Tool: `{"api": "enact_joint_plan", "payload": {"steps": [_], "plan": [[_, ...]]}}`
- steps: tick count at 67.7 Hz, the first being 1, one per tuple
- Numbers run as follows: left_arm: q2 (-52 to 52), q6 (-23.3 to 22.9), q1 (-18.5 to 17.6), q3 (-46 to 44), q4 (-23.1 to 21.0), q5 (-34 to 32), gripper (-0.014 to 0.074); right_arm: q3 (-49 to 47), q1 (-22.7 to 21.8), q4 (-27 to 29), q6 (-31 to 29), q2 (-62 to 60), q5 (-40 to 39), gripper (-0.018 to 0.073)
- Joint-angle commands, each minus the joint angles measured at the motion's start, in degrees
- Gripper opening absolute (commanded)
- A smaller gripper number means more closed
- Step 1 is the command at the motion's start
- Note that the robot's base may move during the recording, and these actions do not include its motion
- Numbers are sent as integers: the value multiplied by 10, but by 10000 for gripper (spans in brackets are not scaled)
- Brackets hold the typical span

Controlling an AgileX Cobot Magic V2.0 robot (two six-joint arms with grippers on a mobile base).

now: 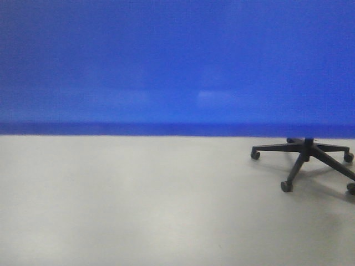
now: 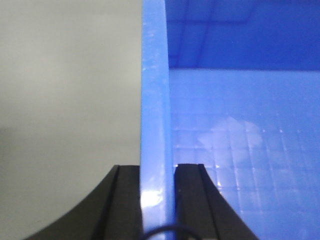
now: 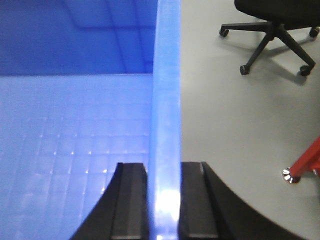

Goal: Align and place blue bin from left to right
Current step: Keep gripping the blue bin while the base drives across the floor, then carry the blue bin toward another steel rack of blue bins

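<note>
The blue bin (image 1: 177, 61) fills the whole upper half of the front view, its smooth side wall close to the camera and its lower edge above the grey floor. In the left wrist view my left gripper (image 2: 158, 172) is shut on the bin's left wall rim (image 2: 154, 100), one black finger outside and one inside over the gridded bin floor (image 2: 250, 140). In the right wrist view my right gripper (image 3: 164, 170) is shut on the right wall rim (image 3: 166, 75) in the same way, with the bin's inside (image 3: 70, 130) to its left.
A black office chair base on castors (image 1: 304, 158) stands on the grey floor at the right; the chair (image 3: 272, 30) also shows in the right wrist view. A red leg with a metal foot (image 3: 300, 167) sits at that view's right edge.
</note>
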Motion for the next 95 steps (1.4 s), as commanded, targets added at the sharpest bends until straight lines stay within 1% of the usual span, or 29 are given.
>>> {"api": "enact_joint_plan", "payload": {"steps": [1,95], "plan": [[-2,-2,-11,-6,-3,-78,-111,-4,6,1,-4,-1,-74,-79],[-2,-2,-11,-6,-2,-78,-111,-4,6,1,-4,-1,-74,-79]]}}
